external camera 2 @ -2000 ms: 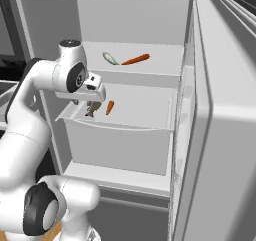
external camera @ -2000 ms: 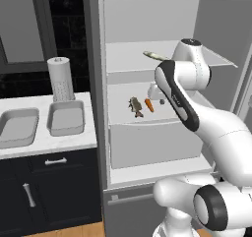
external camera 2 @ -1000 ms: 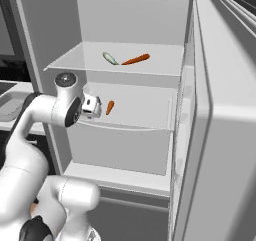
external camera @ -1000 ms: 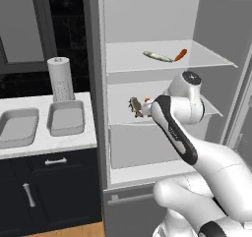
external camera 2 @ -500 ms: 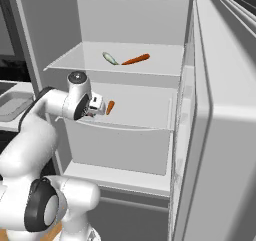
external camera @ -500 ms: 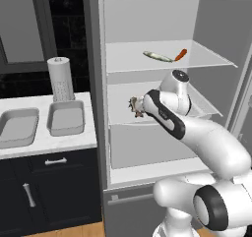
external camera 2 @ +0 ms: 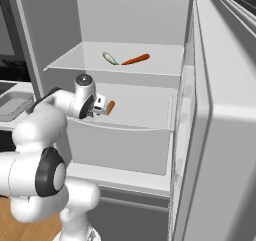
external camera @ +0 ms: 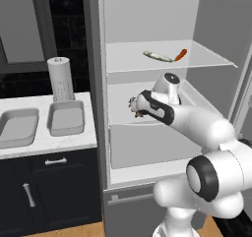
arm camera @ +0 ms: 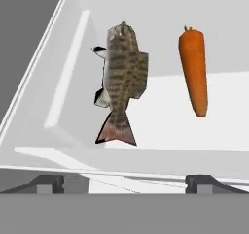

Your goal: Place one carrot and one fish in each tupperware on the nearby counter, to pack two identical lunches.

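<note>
On the fridge's middle shelf lie a brown speckled fish [arm camera: 122, 77] and an orange carrot [arm camera: 194, 70], side by side and apart. My gripper [arm camera: 125, 183] is open just in front of them, fingertips [arm camera: 46, 182] wide apart with nothing between. From the base, the gripper [external camera: 139, 108] hovers at the shelf's front left, beside the fish [external camera: 133, 104] and the carrot [external camera 2: 110, 106]. A second fish [external camera: 157, 56] and a second carrot [external camera: 180, 54] lie on the top shelf. Two grey tupperware [external camera: 65, 117] [external camera: 18, 127] sit empty on the counter [external camera: 74, 141] to the left.
A paper towel roll [external camera: 60, 78] stands behind the tupperware. The fridge door [external camera 2: 225, 110] hangs open on the right. The shelf's raised front lip [arm camera: 121, 155] lies between the gripper and the food. Dark cabinets with silver handles [external camera: 54, 161] run under the counter.
The arm was already at the middle shelf, and the hand has swung left and closer to the fish and carrot there.
</note>
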